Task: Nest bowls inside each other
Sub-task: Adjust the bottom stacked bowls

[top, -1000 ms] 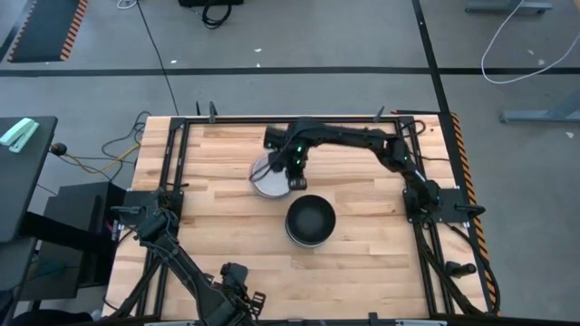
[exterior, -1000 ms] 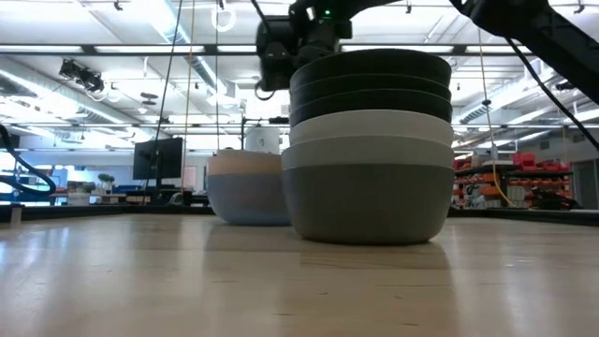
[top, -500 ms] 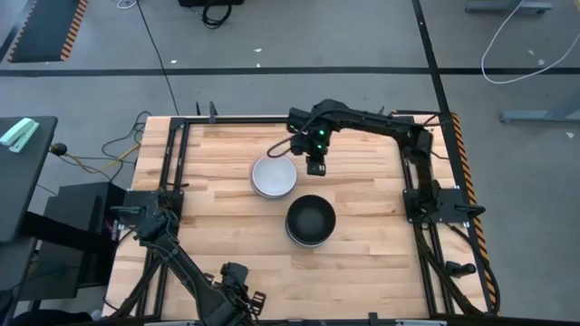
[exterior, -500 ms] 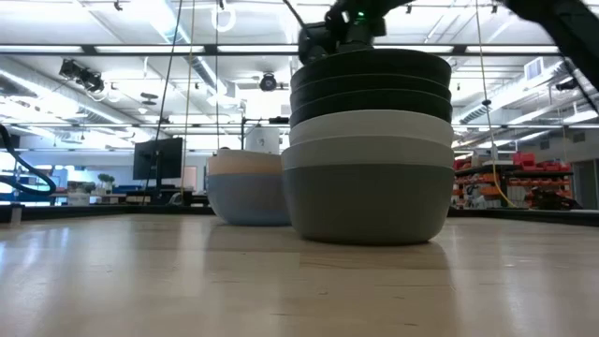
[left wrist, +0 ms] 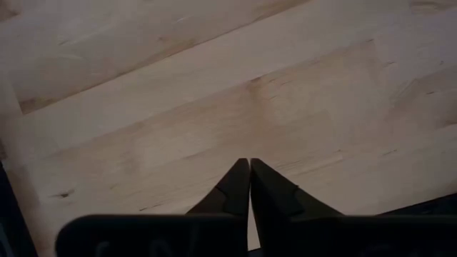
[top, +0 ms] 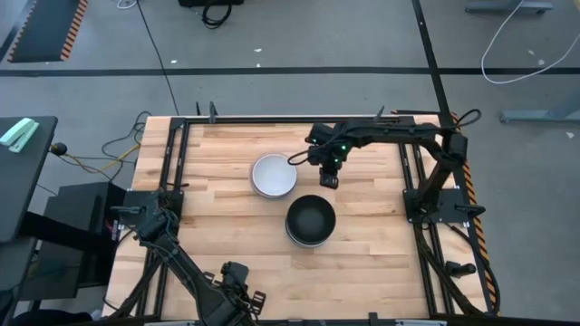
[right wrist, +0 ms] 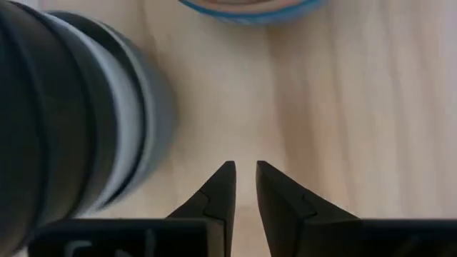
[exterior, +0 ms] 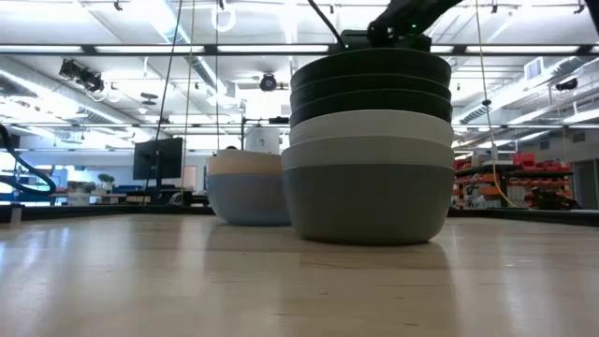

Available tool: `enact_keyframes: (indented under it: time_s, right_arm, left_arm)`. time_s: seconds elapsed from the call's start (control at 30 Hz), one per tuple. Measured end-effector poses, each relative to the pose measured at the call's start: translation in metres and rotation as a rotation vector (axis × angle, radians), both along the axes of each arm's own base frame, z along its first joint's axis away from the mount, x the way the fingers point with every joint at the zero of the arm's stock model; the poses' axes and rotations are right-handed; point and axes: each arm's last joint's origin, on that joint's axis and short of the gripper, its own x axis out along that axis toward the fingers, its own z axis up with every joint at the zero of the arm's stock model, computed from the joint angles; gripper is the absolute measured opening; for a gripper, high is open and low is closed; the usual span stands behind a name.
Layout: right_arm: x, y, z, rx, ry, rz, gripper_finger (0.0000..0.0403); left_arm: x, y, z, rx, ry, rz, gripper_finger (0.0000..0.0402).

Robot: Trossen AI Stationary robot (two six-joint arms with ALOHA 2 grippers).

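1. Two piles of bowls sit near the middle of the table (top: 362,226). The tall pile (top: 310,220) has black bowls on top. The short pile (top: 274,176) sits just beside it, at about 11 o'clock, with a white bowl on top.
2. The right gripper (top: 330,179) hangs over bare wood at 1 o'clock from the tall pile. Its fingers (right wrist: 218,191) are a little apart and hold nothing.
3. The left gripper (left wrist: 249,187) waits at the table's near edge, pinched together and empty.
4. The tall pile could get bumped and slide, I think, if the arm swings low past it.
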Motion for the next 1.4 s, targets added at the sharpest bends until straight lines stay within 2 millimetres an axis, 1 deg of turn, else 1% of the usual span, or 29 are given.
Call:
enact_keyframes:
  time_s: [0.17, 0.27, 0.37, 0.53, 0.83, 1.03, 1.17, 1.27, 1.4]
  right_arm:
    - [-0.004, 0.014, -0.016, 0.048, 0.024, 0.013, 0.0037]
    - [-0.004, 0.023, -0.024, 0.055, 0.035, 0.022, 0.0019]
    - [-0.002, 0.035, -0.028, 0.06, 0.033, 0.033, 0.0006]
    - [0.006, 0.056, -0.028, 0.065, 0.007, 0.059, 0.0011]
    - [0.018, 0.09, -0.025, 0.095, -0.063, 0.074, 0.0004]
    - [0.023, 0.11, -0.025, 0.114, -0.091, 0.096, 0.0006]
    - [0.027, 0.12, -0.029, 0.125, -0.105, 0.114, 0.0003]
    - [0.03, 0.124, -0.033, 0.131, -0.099, 0.11, 0.0007]
    - [0.034, 0.128, -0.032, 0.131, -0.126, 0.116, 0.0008]
  left_arm:
    - [0.0, 0.0, 0.0, -0.001, 0.0, 0.001, 0.0026]
    - [0.001, -0.001, 0.0, -0.007, -0.006, 0.001, 0.0021]
    - [0.001, -0.001, 0.0, -0.009, -0.008, 0.001, 0.0014]
    - [0.001, -0.001, 0.0, -0.009, -0.008, 0.001, 0.0012]
    - [0.001, -0.001, 0.0, -0.009, -0.008, 0.001, 0.0028]
    - [0.001, -0.001, 0.0, -0.009, -0.007, 0.001, 0.0018]
    - [0.0, -0.001, 0.0, -0.008, -0.007, 0.0, 0.001]
    - [0.0, -0.001, 0.0, -0.008, -0.007, 0.0, 0.001]
    - [0.0, -0.001, 0.0, -0.008, -0.007, -0.001, 0.0021]
